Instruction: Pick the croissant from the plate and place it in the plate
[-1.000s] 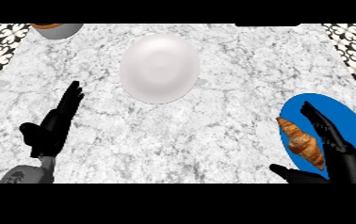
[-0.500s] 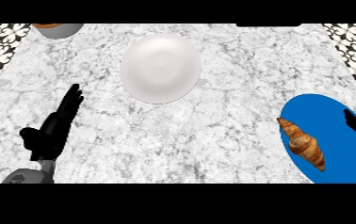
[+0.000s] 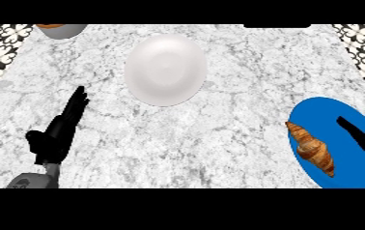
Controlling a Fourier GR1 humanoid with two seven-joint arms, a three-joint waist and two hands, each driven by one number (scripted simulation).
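A golden-brown croissant [image 3: 311, 147] lies on the left part of a blue plate [image 3: 322, 110] at the right edge of the counter. A white plate [image 3: 165, 69] sits bare at the upper middle. Only straight black fingers of my right hand [image 3: 351, 130] show, coming in from the right edge over the blue plate, a short way right of the croissant and not touching it. My left hand [image 3: 61, 130] rests open at the lower left, fingers pointing up, holding nothing.
A grey bowl [image 3: 63, 30] with something orange-brown in it sits at the top left corner. Patterned tile borders [image 3: 13, 43] run along the counter's left and right far edges. The marble counter [image 3: 200, 137] lies between the two plates.
My right hand drew back from beside the croissant to the right edge; its fingers now show slightly further in over the blue plate than half a second ago. The left hand has stayed still.
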